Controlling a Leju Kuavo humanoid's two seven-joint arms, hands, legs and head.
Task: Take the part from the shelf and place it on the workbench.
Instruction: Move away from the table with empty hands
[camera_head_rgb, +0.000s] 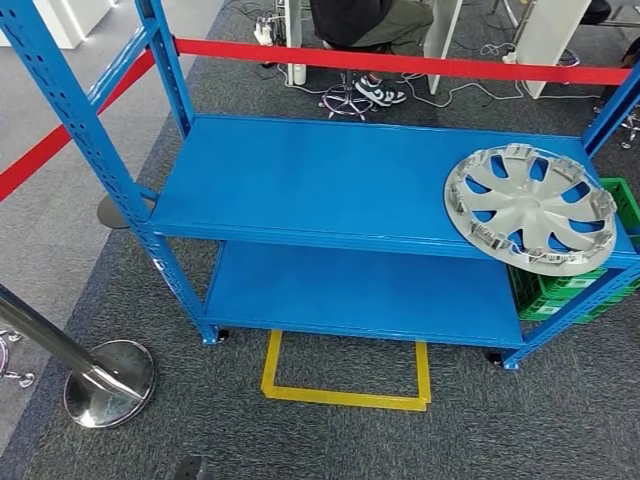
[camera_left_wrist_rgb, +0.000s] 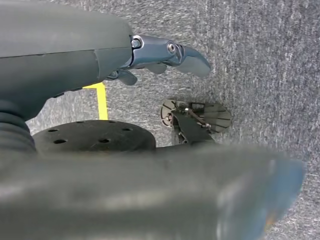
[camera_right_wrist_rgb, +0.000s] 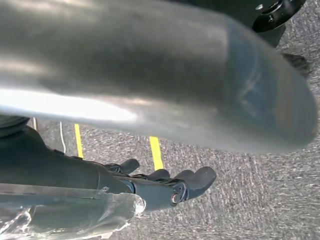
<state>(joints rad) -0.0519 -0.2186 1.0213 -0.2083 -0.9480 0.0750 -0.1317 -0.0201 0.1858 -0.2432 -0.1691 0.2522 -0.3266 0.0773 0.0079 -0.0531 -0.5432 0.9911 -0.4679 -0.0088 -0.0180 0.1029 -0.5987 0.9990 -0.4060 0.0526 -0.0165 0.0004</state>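
Note:
The part is a silver wheel cover (camera_head_rgb: 530, 208) lying flat at the right end of the blue shelf's upper board (camera_head_rgb: 317, 180), with its near rim hanging slightly over the front edge. In the left wrist view my left hand (camera_left_wrist_rgb: 166, 55) hangs over grey carpet, its fingers stretched out and holding nothing. In the right wrist view my right hand (camera_right_wrist_rgb: 170, 185) also hangs above the carpet with its fingers extended and nothing in them. Both hands are well away from the wheel cover.
Green crates sit beside the shelf's right end. Yellow floor tape (camera_head_rgb: 343, 395) marks a square in front of the shelf. A chrome stanchion base (camera_head_rgb: 109, 380) stands at the left, and red barrier belts (camera_head_rgb: 392, 62) run behind. A person (camera_head_rgb: 370, 30) sits beyond.

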